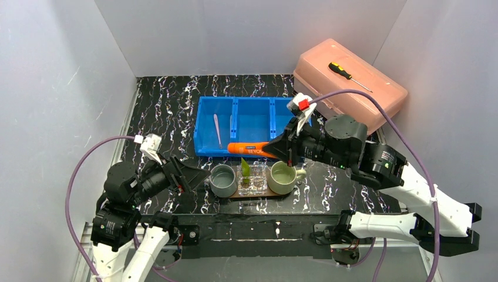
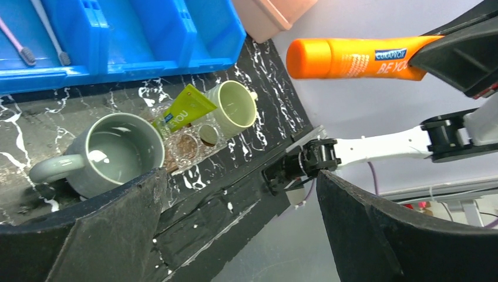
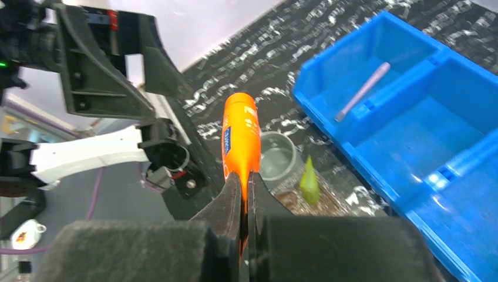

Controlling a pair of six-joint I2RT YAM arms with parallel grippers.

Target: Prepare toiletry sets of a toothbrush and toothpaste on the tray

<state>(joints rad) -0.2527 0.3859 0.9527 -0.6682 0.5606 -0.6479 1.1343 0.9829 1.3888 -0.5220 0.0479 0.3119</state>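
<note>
The step in hand looks like the placing of the toothpaste. The right pincer (image 1: 271,147) is gripping the orange tube (image 1: 249,148) by its flat crimped end, its fingers pressed almost together on it. The tube is hanging level in the air, cap pointing left, above the near rim of the blue bin (image 1: 202,126) and just behind the mugs.

Below it, the grey mug (image 1: 223,180) and the pale green mug (image 1: 282,177) are sitting on the wooden tray (image 1: 261,193), both looking empty. A small clear holder (image 1: 252,182) is standing between them, with the green tube (image 1: 245,169) leaning in it.

The left pincer (image 1: 202,176) is standing wide open and holding nothing, just left of the grey mug and, as far as I can see, not touching it.

Two toothbrushes are lying in the bin's left compartment, so that half of each set is not yet done.

Next, I would guess, the tube needs tipping and lowering into a mug; which mug, I cannot say.
</note>
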